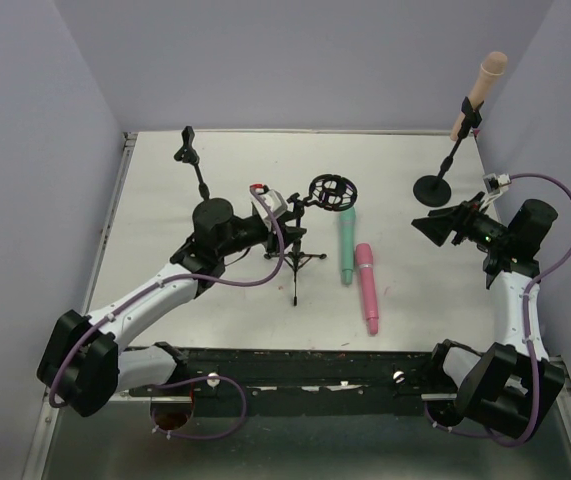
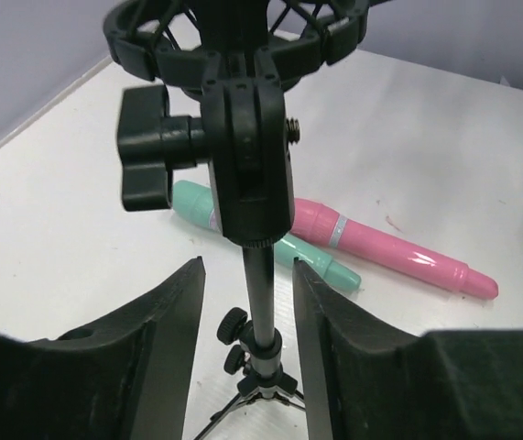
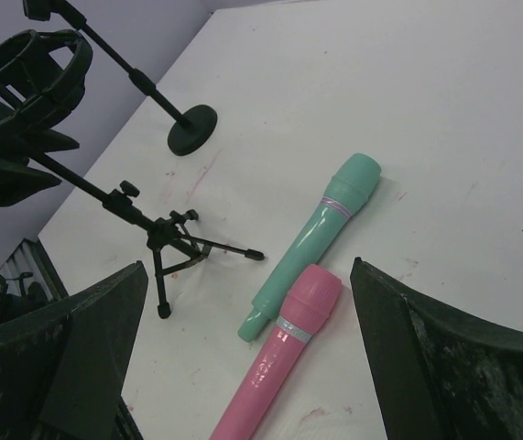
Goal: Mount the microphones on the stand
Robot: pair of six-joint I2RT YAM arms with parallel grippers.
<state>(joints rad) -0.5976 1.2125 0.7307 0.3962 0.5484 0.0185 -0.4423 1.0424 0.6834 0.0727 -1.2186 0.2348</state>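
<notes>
Half-open left gripper (image 2: 247, 275), straddling tripod stand (image 2: 259, 341)

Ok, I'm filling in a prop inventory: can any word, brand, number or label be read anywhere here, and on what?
No readable text in any view.
On the teal microphone: a pale band only, no lettering.
On the pink microphone: a silver band only, no lettering.
On the peach microphone: too small to tell.
On the left wrist tag and the right wrist tag: too small to read.
On the tripod stand: plain black, no marking seen.
</notes>
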